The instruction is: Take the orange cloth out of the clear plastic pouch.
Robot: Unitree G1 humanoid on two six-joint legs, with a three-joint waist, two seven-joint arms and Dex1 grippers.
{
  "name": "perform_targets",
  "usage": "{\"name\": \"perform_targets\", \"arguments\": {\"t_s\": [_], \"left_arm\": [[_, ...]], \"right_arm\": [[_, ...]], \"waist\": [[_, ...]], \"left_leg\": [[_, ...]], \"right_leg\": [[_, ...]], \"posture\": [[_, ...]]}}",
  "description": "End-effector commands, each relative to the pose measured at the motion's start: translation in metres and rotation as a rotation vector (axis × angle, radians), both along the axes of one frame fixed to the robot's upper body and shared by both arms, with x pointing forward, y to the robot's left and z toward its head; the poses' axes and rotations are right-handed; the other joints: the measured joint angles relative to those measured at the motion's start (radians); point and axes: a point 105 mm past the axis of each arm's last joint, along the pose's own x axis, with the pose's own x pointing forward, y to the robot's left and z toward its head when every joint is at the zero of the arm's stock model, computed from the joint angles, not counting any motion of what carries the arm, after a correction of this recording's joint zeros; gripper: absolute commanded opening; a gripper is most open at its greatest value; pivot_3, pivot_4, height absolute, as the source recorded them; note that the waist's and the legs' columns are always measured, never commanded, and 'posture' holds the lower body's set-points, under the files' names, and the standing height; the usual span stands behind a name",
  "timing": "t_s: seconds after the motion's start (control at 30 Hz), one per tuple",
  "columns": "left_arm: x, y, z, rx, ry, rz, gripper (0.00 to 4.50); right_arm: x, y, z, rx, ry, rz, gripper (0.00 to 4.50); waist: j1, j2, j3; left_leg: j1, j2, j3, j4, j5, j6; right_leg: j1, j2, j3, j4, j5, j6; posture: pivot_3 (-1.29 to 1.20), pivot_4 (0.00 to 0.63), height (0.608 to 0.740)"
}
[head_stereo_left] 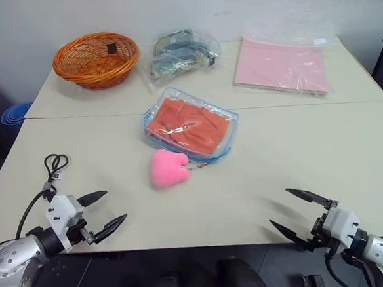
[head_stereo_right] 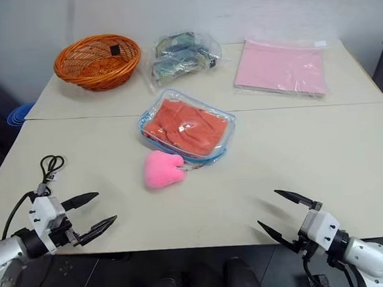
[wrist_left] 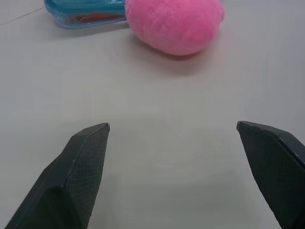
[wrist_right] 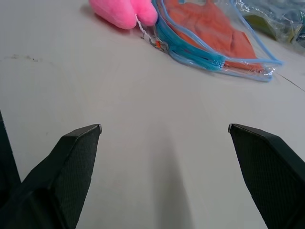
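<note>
Left eye view, bottom corners: left gripper (head_stereo_left: 105, 210) and right gripper (head_stereo_left: 300, 211) hover with jaws spread wide, holding nothing; mid-frame lies the pink plush heart (head_stereo_left: 167, 168); just above it the clear plastic pouch (head_stereo_left: 224, 120) encloses the orange cloth (head_stereo_left: 189, 126); wicker basket (head_stereo_left: 96, 59) upper left.

arms: silver-grey casings | wrists: white blocks | fingers (head_stereo_left: 97, 198): black, pointed | cable (head_stereo_left: 53, 165): black, looped

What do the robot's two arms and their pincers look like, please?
Both arms are silver-grey with white wrist blocks. Each pincer, left and right, has two black, pointed fingers, finely textured. A looped black cable runs from the left wrist.
</note>
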Motion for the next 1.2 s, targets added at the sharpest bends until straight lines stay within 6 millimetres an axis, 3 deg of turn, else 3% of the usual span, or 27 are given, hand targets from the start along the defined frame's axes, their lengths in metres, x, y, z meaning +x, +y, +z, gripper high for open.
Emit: {"name": "perform_targets", "arguments": {"t_s": [0.03,0.17,0.3,0.33,0.4,0.5,0.6,0.7,0.87,0.9,1.0,1.1,1.2], "left_arm": [[0.001,0.002,0.008,0.018,-0.027,-0.027,4.50],[0.002,0.006,0.009,0.017,-0.014,-0.041,4.50],[0.025,0.019,0.031,-0.061,-0.030,0.014,4.50],[0.035,0.024,0.037,-0.049,-0.063,0.032,4.50],[0.075,0.029,0.051,0.077,-0.165,0.037,4.50],[0.124,0.022,0.059,0.252,-0.225,-0.002,4.50],[0.165,0.002,0.066,0.378,-0.292,-0.023,4.50],[0.189,-0.029,0.064,0.472,-0.321,-0.091,4.50],[0.199,-0.069,0.056,0.537,-0.325,-0.227,4.50],[0.199,-0.073,0.054,0.554,-0.324,-0.243,4.50],[0.204,-0.080,0.053,0.567,-0.328,-0.236,4.50],[0.202,-0.087,0.046,0.579,-0.311,-0.276,3.91],[0.199,-0.093,0.044,0.569,-0.309,-0.314,3.03]], "right_arm": [[-0.001,0.001,0.010,0.017,-0.050,0.000,4.48],[-0.005,0.011,0.017,0.075,-0.032,0.012,4.48],[-0.005,0.026,0.036,0.220,0.007,0.013,4.48],[-0.004,0.031,0.045,0.248,-0.024,0.028,4.48],[-0.006,0.044,0.065,0.297,-0.111,0.086,4.48],[-0.004,0.048,0.071,0.315,-0.137,0.096,4.48],[0.000,0.048,0.070,0.297,-0.131,0.089,4.48],[0.001,0.048,0.068,0.289,-0.113,0.079,4.48],[-0.001,0.047,0.066,0.289,-0.112,0.055,4.48],[-0.002,0.046,0.065,0.293,-0.111,0.045,4.48],[-0.005,0.043,0.061,0.303,-0.106,0.020,4.48],[-0.010,0.042,0.054,0.305,-0.098,0.006,4.50],[-0.014,0.042,0.049,0.306,-0.089,-0.005,4.50]], "waist": [[0.000,0.000,0.000],[0.001,0.000,0.000],[0.002,0.000,0.000],[0.002,0.000,0.000],[0.014,0.000,0.000],[0.026,-0.002,0.000],[0.036,-0.003,0.000],[0.035,-0.003,0.000],[0.024,-0.004,0.000],[0.024,-0.004,0.000],[0.028,-0.004,0.000],[0.030,-0.005,0.000],[0.031,-0.005,0.000]], "left_leg": [[0.000,0.000,0.000,0.000,0.000,0.000],[0.000,0.000,0.000,0.000,0.000,0.000],[0.000,0.000,-0.001,0.002,0.000,-0.001],[0.000,0.000,-0.001,0.003,0.000,-0.001],[0.000,0.000,-0.001,0.004,0.001,-0.001],[-0.001,-0.001,-0.004,0.008,0.002,-0.002],[-0.002,-0.002,-0.002,0.012,0.002,-0.002],[-0.005,-0.003,0.001,0.013,0.001,-0.001],[-0.015,-0.003,0.004,0.015,-0.002,0.002],[-0.022,-0.003,0.004,0.017,-0.001,0.002],[-0.022,-0.002,0.004,0.018,0.000,-0.001],[-0.021,-0.002,0.004,0.021,0.001,-0.002],[-0.020,-0.002,0.003,0.025,0.001,-0.002]], "right_leg": [[0.000,0.000,0.000,0.000,0.000,0.000],[0.000,0.000,0.000,0.000,0.000,0.000],[-0.001,0.000,-0.001,0.004,0.000,0.000],[-0.001,0.000,-0.001,0.005,0.000,0.000],[0.000,0.000,-0.001,0.005,0.000,0.000],[0.000,0.001,-0.004,0.008,0.001,-0.001],[-0.001,0.001,-0.004,0.009,0.002,0.001],[-0.003,0.001,-0.003,0.011,0.003,0.002],[-0.015,0.001,-0.001,0.012,0.004,0.004],[-0.021,0.001,-0.001,0.014,0.004,0.004],[-0.022,0.001,-0.002,0.015,0.004,0.004],[-0.020,0.001,-0.002,0.014,0.004,0.004],[-0.018,0.002,-0.002,0.015,0.004,0.004]], "posture": [[0.00,0.150,0.740],[0.00,0.150,0.740],[0.00,0.150,0.740],[0.00,0.150,0.740],[0.00,0.150,0.740],[0.00,0.150,0.740],[0.00,0.150,0.740],[0.00,0.150,0.740],[0.00,0.150,0.740],[0.00,0.150,0.740],[0.00,0.150,0.740],[0.00,0.150,0.740],[0.00,0.150,0.740]]}}
